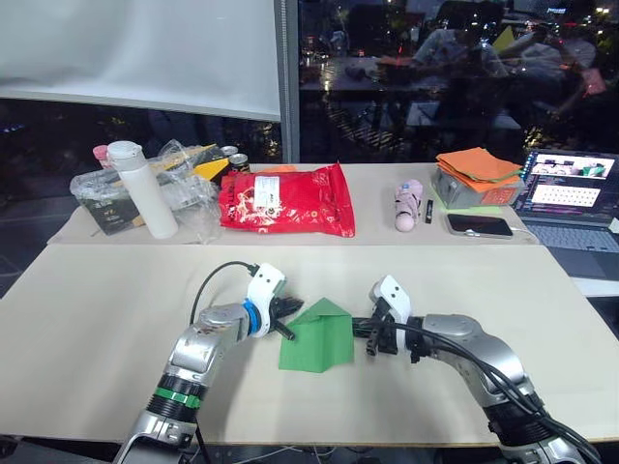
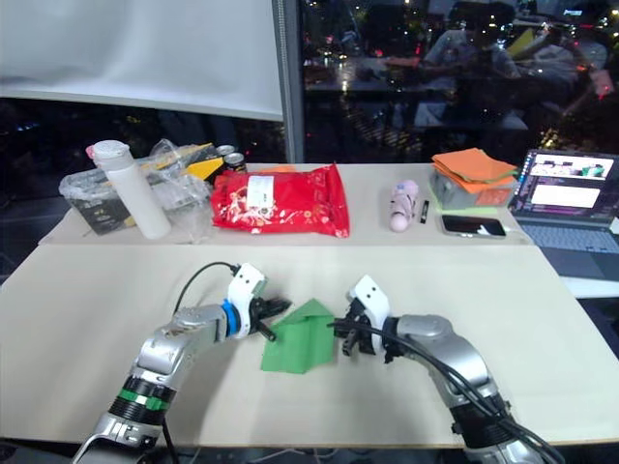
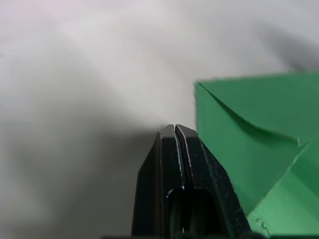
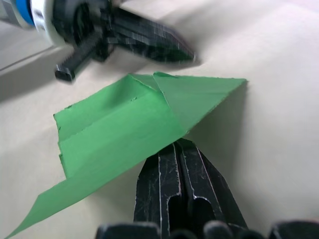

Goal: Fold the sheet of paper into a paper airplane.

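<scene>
Green sheet of paper (image 4: 119,129) edge over right end effector (image 4: 180,149)

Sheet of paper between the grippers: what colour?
Bright green sheet of paper; clearest in the right wrist view.

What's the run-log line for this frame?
sheet of paper: nose folded, on table | left gripper: shut, beside paper | right gripper: shut on paper edge

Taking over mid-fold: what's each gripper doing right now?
Left gripper: shut, holding nothing, beside the paper.
Right gripper: shut, tips at the paper's edge; whether it pinches it cannot be told.
</scene>
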`<action>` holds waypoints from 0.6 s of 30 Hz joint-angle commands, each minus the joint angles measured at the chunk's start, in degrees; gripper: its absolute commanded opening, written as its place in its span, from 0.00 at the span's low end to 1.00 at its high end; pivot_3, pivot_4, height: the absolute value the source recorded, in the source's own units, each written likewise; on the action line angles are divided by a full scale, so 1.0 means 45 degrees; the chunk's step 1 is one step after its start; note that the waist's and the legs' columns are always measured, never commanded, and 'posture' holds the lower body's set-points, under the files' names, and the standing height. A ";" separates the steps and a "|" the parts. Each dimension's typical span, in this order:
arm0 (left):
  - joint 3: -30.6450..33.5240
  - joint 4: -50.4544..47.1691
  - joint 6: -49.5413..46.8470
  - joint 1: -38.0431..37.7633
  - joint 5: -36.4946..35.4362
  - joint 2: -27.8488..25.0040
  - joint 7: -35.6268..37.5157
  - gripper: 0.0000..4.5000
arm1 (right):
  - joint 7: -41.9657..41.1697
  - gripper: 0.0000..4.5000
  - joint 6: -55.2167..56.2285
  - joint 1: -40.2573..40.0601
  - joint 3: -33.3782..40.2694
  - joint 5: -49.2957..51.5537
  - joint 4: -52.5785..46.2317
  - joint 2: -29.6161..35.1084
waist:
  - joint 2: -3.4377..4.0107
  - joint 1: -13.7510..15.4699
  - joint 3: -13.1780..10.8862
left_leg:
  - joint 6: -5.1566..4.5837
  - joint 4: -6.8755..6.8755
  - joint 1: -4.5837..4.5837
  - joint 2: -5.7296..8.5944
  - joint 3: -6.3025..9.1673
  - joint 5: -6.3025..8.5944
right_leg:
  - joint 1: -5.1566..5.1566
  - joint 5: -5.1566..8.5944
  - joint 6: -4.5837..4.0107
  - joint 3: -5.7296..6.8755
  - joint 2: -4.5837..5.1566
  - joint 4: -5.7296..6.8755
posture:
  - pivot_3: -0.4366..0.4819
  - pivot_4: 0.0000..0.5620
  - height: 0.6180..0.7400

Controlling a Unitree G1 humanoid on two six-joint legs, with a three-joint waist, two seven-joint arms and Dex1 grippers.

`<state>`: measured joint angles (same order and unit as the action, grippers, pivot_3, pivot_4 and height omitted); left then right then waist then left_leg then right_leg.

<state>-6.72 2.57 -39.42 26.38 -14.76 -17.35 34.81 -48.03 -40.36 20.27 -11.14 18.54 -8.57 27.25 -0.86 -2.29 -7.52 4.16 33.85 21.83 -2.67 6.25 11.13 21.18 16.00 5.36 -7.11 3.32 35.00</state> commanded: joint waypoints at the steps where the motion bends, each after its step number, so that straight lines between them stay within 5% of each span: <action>1: 0.0316 -0.0590 -0.0094 0.0481 -0.0599 0.0659 -0.0153 0.01 | -0.0006 0.00 0.0337 0.0296 -0.0065 0.0014 -0.0127 -0.0136 | 0.0000 0.0032 0.0001 | 0.0000 0.0002 0.0006 0.0002 0.0000 0.0000 | 0.0000 -0.0001 0.0000 0.0000 0.0002 -0.0002 | 0.48 0.27 0.93; 18: -0.1467 -0.0468 -0.0201 -0.0515 0.0020 0.0873 0.0217 0.01 | 0.0123 0.00 0.0632 0.1121 -0.0309 -0.0189 0.0520 -0.0719 | 0.0002 -0.0031 0.0001 | 0.0000 -0.0001 -0.0006 0.0002 0.0001 0.0000 | -0.0003 -0.0001 0.0000 -0.0002 -0.0001 0.0002 | 0.48 0.27 0.93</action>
<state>-12.48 1.97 -40.01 24.39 -14.60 -13.61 35.56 -47.47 -38.97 24.27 -12.70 17.06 -5.43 24.57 -0.85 -2.43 -7.51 4.16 33.85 21.81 -2.66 6.26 11.13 21.17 15.99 5.36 -7.12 3.32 35.02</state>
